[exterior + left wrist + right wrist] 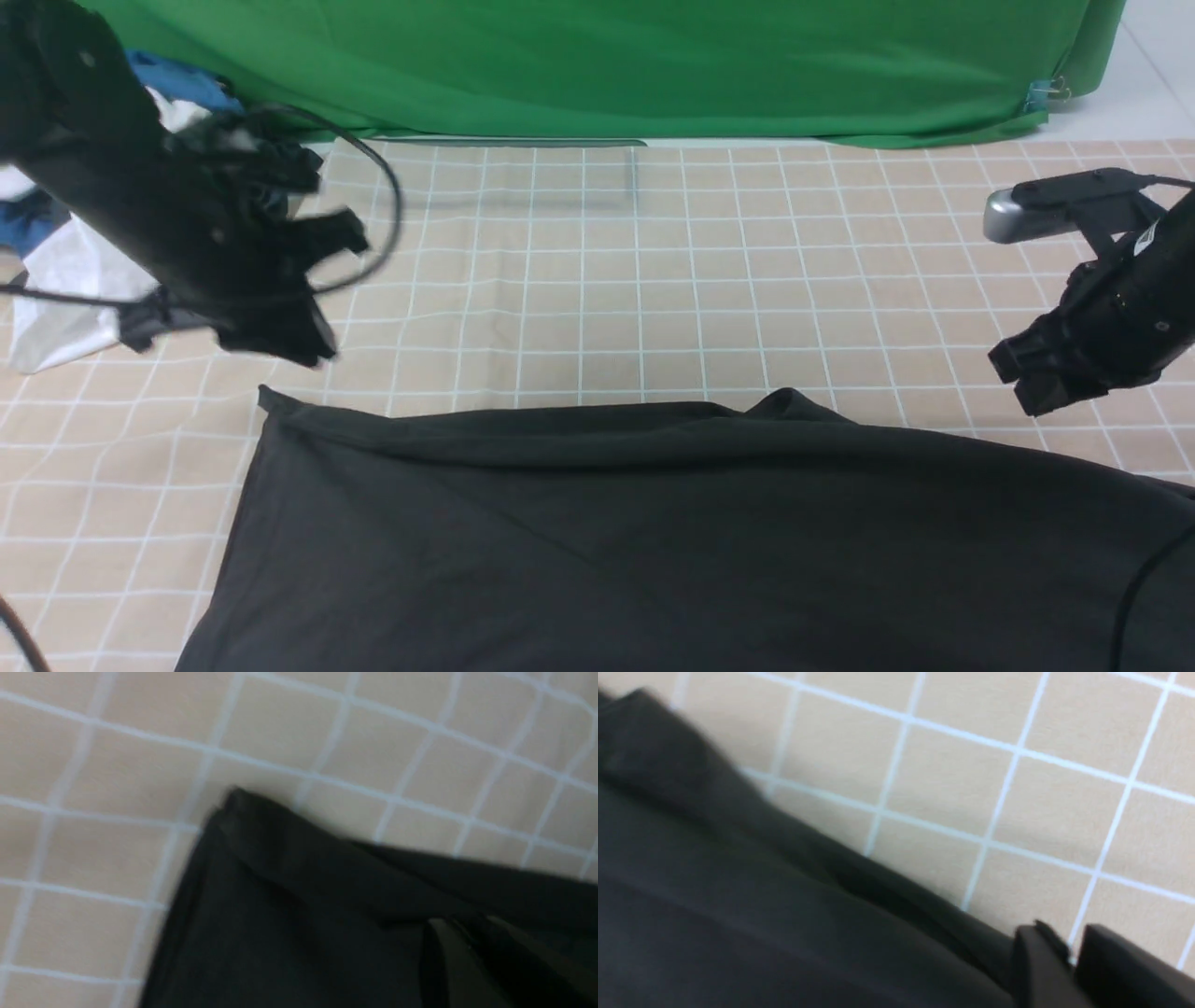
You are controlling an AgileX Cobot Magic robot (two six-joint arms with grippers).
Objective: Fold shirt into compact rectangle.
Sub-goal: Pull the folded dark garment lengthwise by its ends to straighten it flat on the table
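The black shirt lies spread over the near part of the table, its far edge folded into a thick ridge with a small peak right of centre. My left gripper hangs blurred in the air beyond the shirt's far left corner, touching nothing. In the left wrist view the shirt corner lies below the left gripper, whose dark fingers sit close together. My right gripper hovers off the shirt's far right edge. Its fingers are almost together and empty in the right wrist view, beside the shirt.
A beige checked tablecloth covers the table. A heap of white and blue clothes lies at the far left behind the left arm. A green backdrop closes the far side. A black cable loops from the left arm.
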